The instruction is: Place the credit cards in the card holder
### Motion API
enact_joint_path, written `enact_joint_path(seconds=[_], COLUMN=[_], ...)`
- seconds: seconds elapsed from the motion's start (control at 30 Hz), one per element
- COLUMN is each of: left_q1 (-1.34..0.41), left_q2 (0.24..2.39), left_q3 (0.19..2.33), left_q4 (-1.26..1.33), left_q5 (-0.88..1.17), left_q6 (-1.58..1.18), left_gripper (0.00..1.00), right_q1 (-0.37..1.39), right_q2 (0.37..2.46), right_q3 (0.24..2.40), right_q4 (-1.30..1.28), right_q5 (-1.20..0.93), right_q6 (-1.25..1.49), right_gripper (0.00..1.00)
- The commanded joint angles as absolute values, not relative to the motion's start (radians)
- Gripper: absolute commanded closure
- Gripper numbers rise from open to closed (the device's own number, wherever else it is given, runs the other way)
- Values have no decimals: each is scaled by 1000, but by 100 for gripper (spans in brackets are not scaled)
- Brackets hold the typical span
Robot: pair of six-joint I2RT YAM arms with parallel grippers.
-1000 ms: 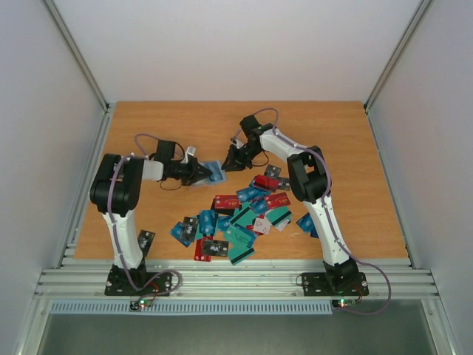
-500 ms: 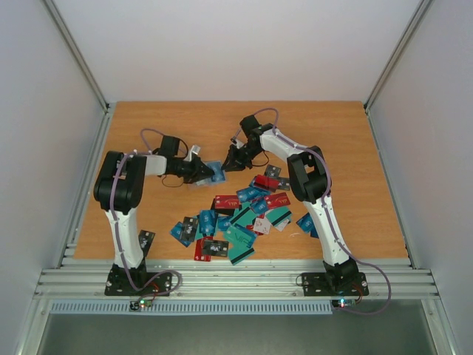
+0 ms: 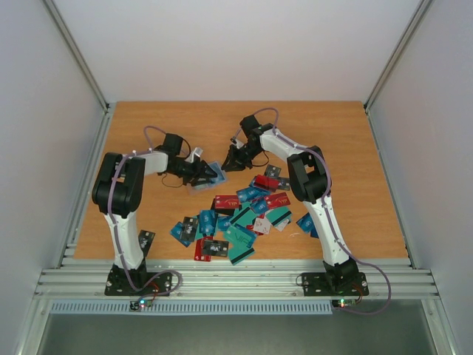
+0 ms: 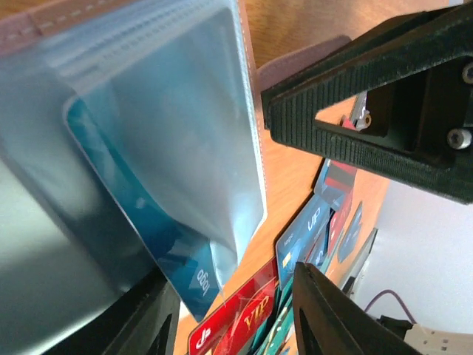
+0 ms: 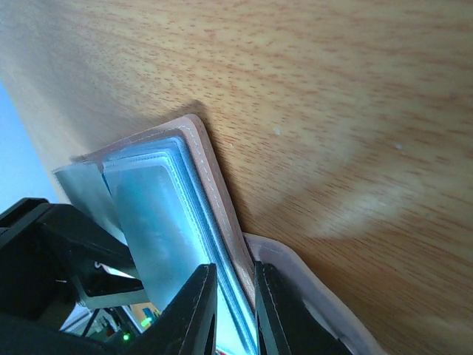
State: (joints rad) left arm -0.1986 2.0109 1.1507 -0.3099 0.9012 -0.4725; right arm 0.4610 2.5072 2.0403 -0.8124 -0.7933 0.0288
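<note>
Left wrist: right gripper (image 4: 299,111) seemingly hides credit cards (image 4: 307,231) beyond card holder (image 4: 181,133).

White arms (image 3: 122,237) with black joints; lilac cables (image 3: 150,130); black ribbed fingers (image 4: 347,126), a silver screw (image 4: 456,137) at three o'clock.

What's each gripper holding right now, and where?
Right gripper pinches the card holder by its cover and sleeve edge. Left gripper is open, holding nothing.

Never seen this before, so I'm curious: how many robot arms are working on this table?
2. The left arm stands at the table's near left, the right arm at its near right; both reach toward the card holder mid-table. None seems hidden.
</note>
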Motion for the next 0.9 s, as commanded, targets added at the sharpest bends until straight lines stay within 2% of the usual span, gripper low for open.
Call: enact_joint_path(seconds=[0.0,0.07,0.13,0.23,0.27,0.37,0.43,0.63,0.87], left_q1=[-204,-204,-204,-204,-204,-202,-204,-204,-204], left_q2=[1969,1961,1950,1940,1934,1892,1853,1838,1881], left_q3=[1203,1217,1227,1256,1265,1253,1230,1207,1209], left_q4=[-474,-523,-571,-649,-671,-685,-648,-567,-506], left_q5=[866,861,859,842,826,778,763,732,722], left_q6=[-432,-414,-403,-384,-376,-375,-384,-414,-427], left_gripper=[52,45,29,12,9,9,17,56,92], right_q1=[471,471,472,472,472,472,472,472,472], right_q2=[2514,2513,2510,2499,2496,2474,2454,2404,2375], right_q3=[2028,2037,2046,2056,2059,2062,2059,2067,2031], right_q4=[-872,-874,-880,-889,-892,-898,-892,-885,-841], right_q5=[-752,-755,-755,-753,-751,-749,-758,-784,-873], right_q6=[18,21,21,16,17,-11,-28,-34,-12], right_gripper=[83,83,83,83,83,83,82,80,70])
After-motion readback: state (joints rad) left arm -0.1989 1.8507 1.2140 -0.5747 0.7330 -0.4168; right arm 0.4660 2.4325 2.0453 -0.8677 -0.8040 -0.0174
